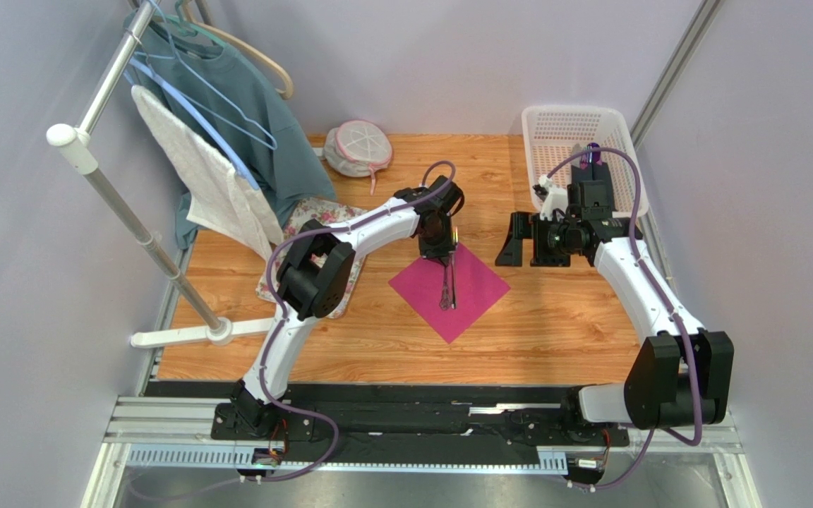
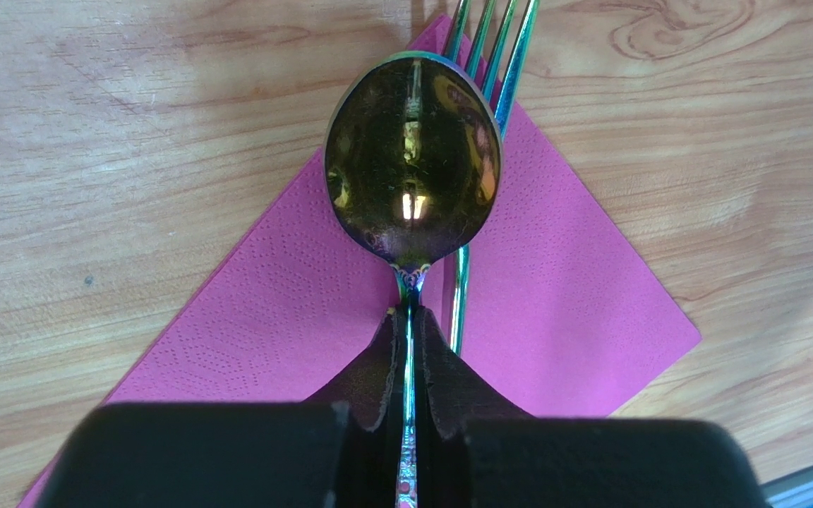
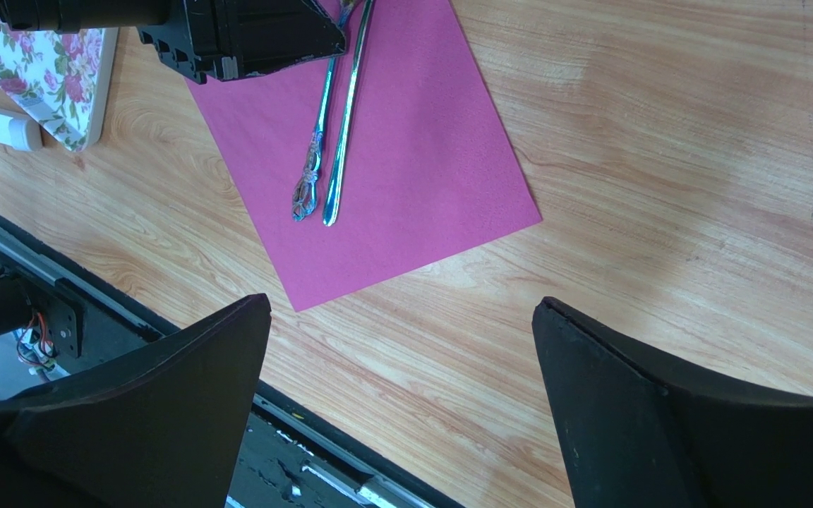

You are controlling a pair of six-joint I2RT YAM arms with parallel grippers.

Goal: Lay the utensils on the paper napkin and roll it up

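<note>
The napkin (image 1: 474, 291) lies flat on the table (image 1: 570, 318), set as a diamond with one corner toward the arm bases. The fork (image 2: 460, 296) lies on it along the diagonal, with its tines at the corner farthest from the bases. The left gripper (image 2: 409, 333) is clamped on the thin neck of the spoon (image 2: 413, 159), just behind the bowl, and the bowl covers the fork's neck. You cannot tell from these views whether the spoon rests on the fork or hangs just above it. The right gripper (image 3: 400, 307) stands wide open and holds nothing. It is off the napkin's right corner and well apart from the utensils. Expect both utensils to be rigid, polished and slippery. A grip at the narrow neck or mid-handle should hold, but the rounded bowl would likely slide out of the fingers. Release the spoon low so it does not roll off the fork. Expect the napkin to be very light, limp and easily torn, and liable to slide on the smooth wood. Pinch it at a free corner or edge, never in the middle. Let the weight of the utensils anchor it while you turn the corner over them.
</note>
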